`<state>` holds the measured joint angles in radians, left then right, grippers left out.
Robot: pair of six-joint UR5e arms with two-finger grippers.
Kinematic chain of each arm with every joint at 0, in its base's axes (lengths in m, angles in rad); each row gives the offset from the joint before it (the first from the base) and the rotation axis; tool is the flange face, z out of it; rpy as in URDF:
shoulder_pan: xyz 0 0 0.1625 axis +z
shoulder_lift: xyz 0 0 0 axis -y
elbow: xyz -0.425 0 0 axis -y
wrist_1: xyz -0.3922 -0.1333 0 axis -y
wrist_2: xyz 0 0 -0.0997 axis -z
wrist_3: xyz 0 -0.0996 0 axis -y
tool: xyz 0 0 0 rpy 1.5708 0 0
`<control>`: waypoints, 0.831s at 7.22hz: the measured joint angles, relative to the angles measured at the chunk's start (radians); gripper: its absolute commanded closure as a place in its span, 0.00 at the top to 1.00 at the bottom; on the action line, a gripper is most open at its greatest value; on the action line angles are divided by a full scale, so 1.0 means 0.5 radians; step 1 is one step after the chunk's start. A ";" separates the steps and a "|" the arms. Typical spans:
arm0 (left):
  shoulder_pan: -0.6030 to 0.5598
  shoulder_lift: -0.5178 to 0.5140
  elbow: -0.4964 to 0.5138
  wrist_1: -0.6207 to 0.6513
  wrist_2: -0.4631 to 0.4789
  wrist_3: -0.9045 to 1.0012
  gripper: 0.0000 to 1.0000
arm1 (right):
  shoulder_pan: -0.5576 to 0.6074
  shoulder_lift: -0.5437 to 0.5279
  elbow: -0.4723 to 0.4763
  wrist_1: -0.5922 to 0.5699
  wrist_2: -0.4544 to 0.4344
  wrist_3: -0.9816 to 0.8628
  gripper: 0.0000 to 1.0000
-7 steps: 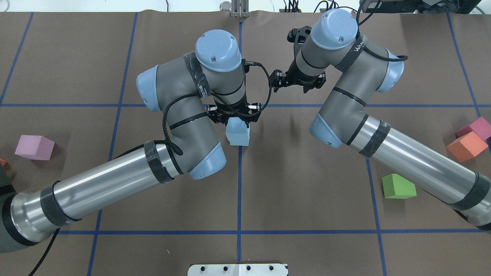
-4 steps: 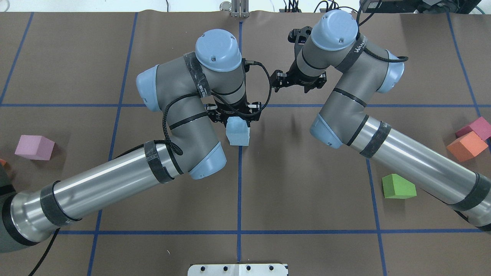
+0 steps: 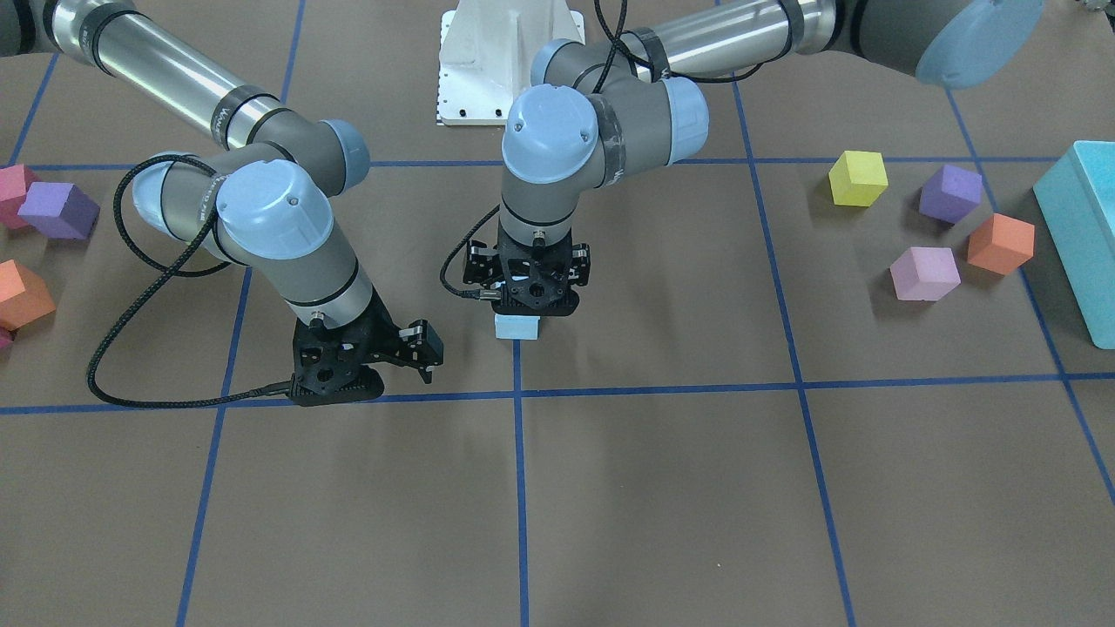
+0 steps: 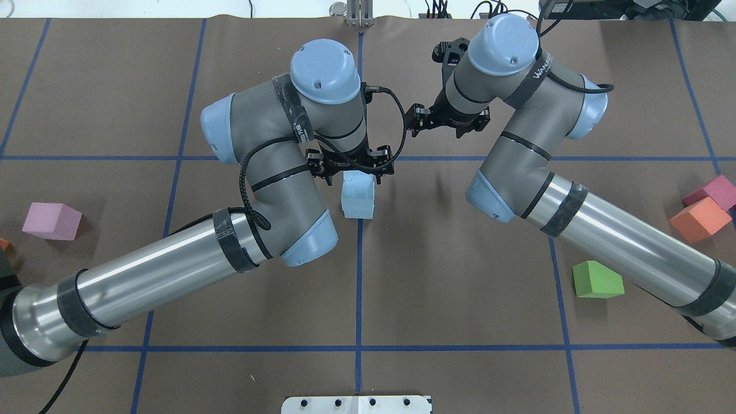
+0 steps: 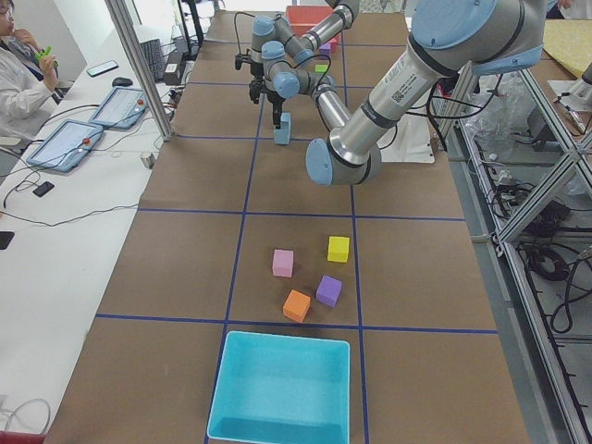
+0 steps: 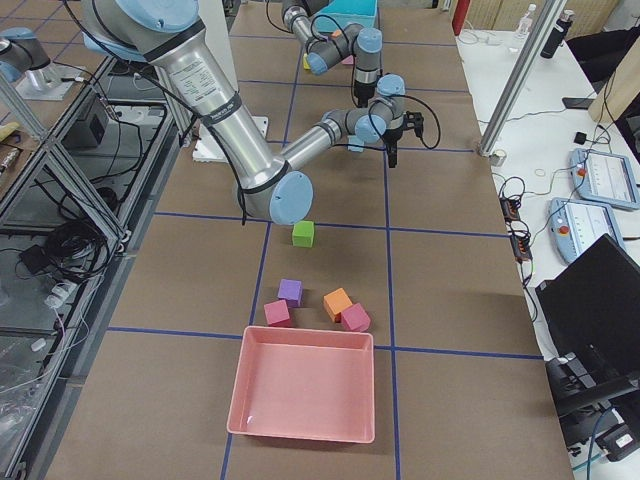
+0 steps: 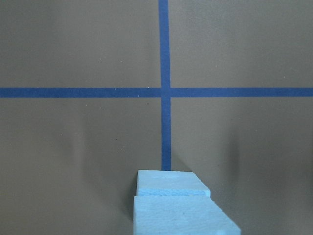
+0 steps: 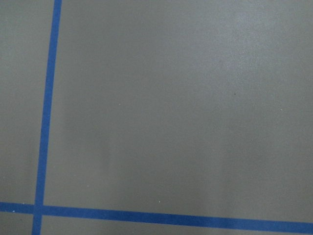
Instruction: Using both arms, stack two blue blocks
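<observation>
Two pale blue blocks [image 4: 357, 199] stand stacked, one on the other, on the centre tape line. In the front view only a strip of the stack [image 3: 516, 326] shows under the left gripper. In the left wrist view the top block [image 7: 182, 216] fills the bottom edge, and the lower block [image 7: 171, 180] peeks out beyond it. My left gripper [image 4: 352, 171] is open, just above and behind the stack, and not touching it. My right gripper [image 4: 447, 126] is open and empty, off to the right of the stack, and also shows in the front view [image 3: 416, 350].
A pink cube [image 4: 52, 221] lies at the far left. Green [image 4: 598, 280], orange [image 4: 698, 218] and magenta [image 4: 713, 191] cubes lie at the right. A teal box [image 3: 1080, 235] and yellow [image 3: 858, 178], purple [image 3: 951, 193] and orange [image 3: 1000, 244] cubes sit on the robot's left end.
My left gripper was shut on the top blue block; it has let go and pulled up and back. The stack stays standing. The right arm has barely moved.
</observation>
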<state>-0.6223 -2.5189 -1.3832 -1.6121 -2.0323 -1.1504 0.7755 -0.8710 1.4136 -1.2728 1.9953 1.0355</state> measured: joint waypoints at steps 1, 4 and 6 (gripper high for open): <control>-0.073 0.031 -0.066 0.047 -0.072 0.026 0.98 | 0.026 -0.028 0.038 0.022 0.010 -0.001 1.00; -0.371 0.241 -0.425 0.353 -0.279 0.403 0.98 | 0.112 -0.384 0.388 0.026 0.018 -0.222 1.00; -0.619 0.510 -0.651 0.459 -0.413 0.761 0.98 | 0.204 -0.692 0.601 0.022 0.018 -0.371 1.00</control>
<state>-0.9317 -2.2641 -1.7089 -1.3828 -2.2390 -0.7697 0.8776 -1.2171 1.7141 -1.2618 2.0041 0.8501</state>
